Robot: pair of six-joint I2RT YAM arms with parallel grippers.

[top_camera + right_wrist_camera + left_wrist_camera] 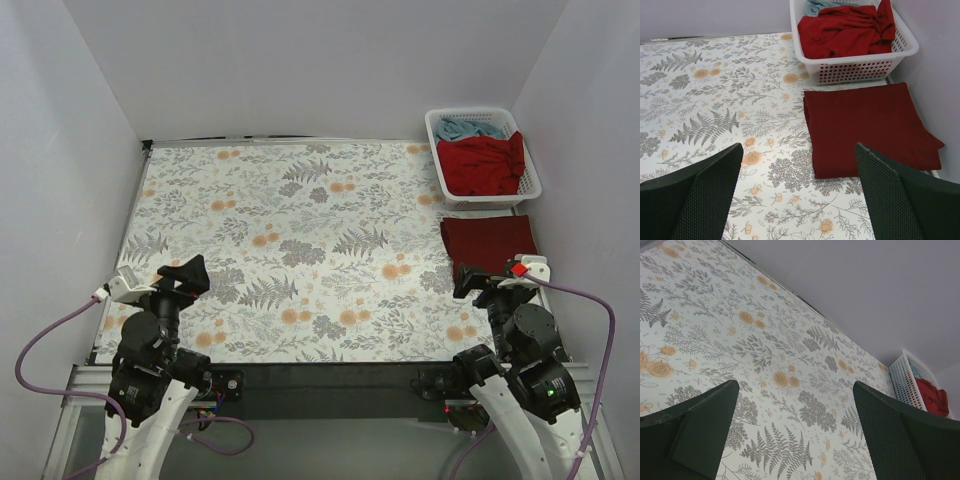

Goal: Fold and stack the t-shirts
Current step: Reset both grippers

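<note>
Spread wide, pinching nothing: left gripper and right gripper, above floral table cloth. Just ahead-right of right gripper, folded maroon t-shirt, lying flat. Close beyond, white basket with crumpled red t-shirt, light blue t-shirt at far end.

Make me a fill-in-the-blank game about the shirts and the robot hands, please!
1. The white basket, holding the brighter red t-shirt and the light blue t-shirt, stands at the table's far ____ corner.
2. The dark maroon t-shirt lies on the table cloth, neatly ____.
3. The left gripper and the right gripper are both ____ and hold nothing.

Missing words: right; folded; open.
</note>
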